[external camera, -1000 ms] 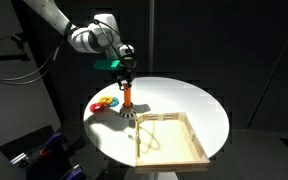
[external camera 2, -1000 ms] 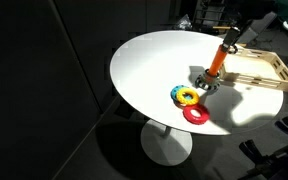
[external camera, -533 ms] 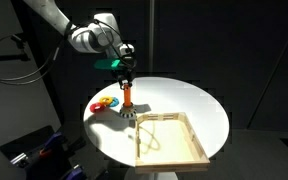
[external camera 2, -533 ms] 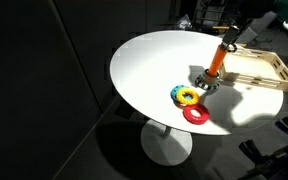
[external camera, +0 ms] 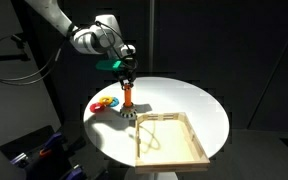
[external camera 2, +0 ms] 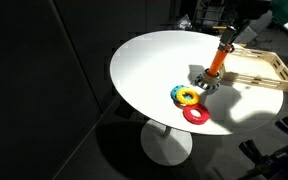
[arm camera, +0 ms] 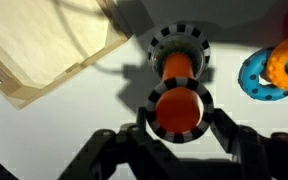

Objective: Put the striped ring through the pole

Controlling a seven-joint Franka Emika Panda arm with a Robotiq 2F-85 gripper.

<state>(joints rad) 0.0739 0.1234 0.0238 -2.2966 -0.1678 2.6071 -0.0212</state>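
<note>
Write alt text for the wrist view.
From above, the gripper holds the striped ring around the top of the orange pole. A second striped piece circles the pole's foot on the white table; a wooden tray upper left, coloured rings at right.

Tray [external camera: 179, 138] hems the pole [external camera: 128, 97] on one side, loose rings [external camera 2: 180, 95] (bright ones) the other; far tabletop [external camera 2: 149, 70] bare.

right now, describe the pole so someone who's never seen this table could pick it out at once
On the round white table, look beside a corner of the wooden tray, directly under the claw. There stands the pole, a short orange peg, with the claw holding a striped ring at its top. It is the only upright post; the coloured rings beside it lie flat.
</note>
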